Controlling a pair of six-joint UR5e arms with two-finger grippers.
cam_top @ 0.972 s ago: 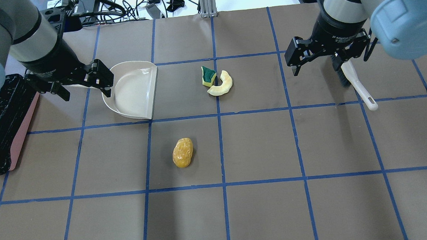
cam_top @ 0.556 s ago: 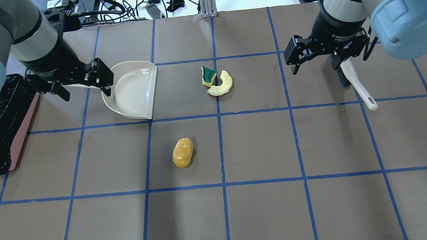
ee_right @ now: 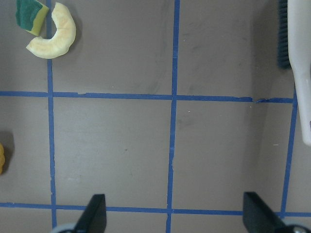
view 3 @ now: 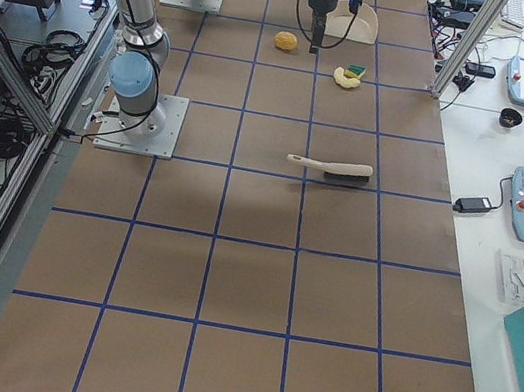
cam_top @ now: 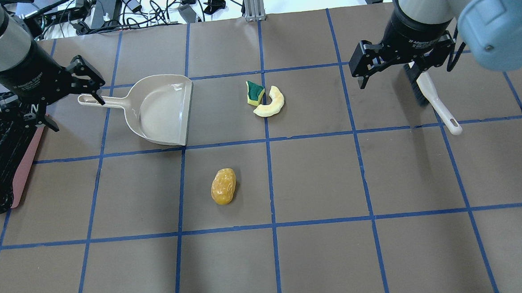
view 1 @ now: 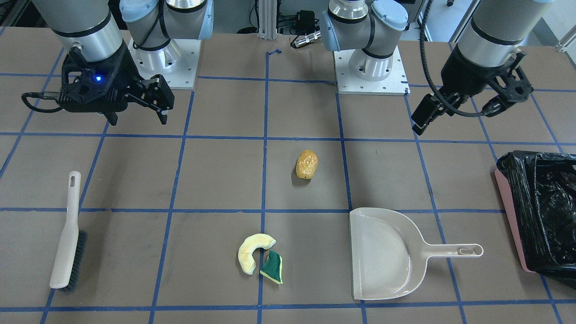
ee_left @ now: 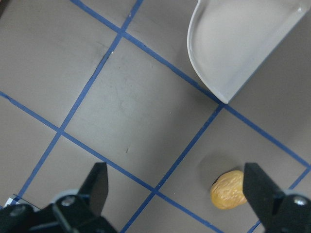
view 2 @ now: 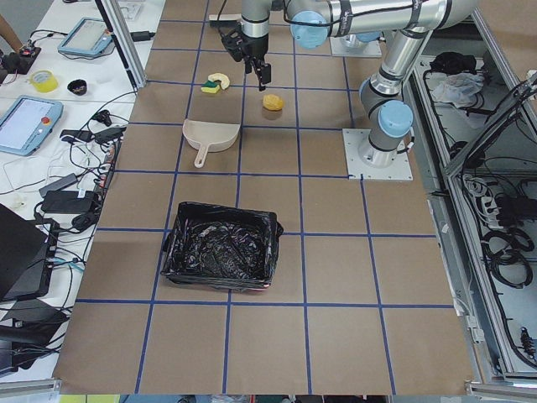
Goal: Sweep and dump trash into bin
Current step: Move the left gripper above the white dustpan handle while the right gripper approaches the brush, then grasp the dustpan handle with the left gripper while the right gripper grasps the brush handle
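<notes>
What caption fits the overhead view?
Left end effector and right end effector hover open; dustpan, brush, crescent, sponge, amber lump lie loose.

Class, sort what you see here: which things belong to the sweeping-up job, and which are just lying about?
Belong to the job: pale yellow crescent, green-and-yellow sponge wedge, amber lump, dustpan, brush, pink bin.

Just lying about: cables behind the table, tablets on the side bench, yellow tape roll.
</notes>
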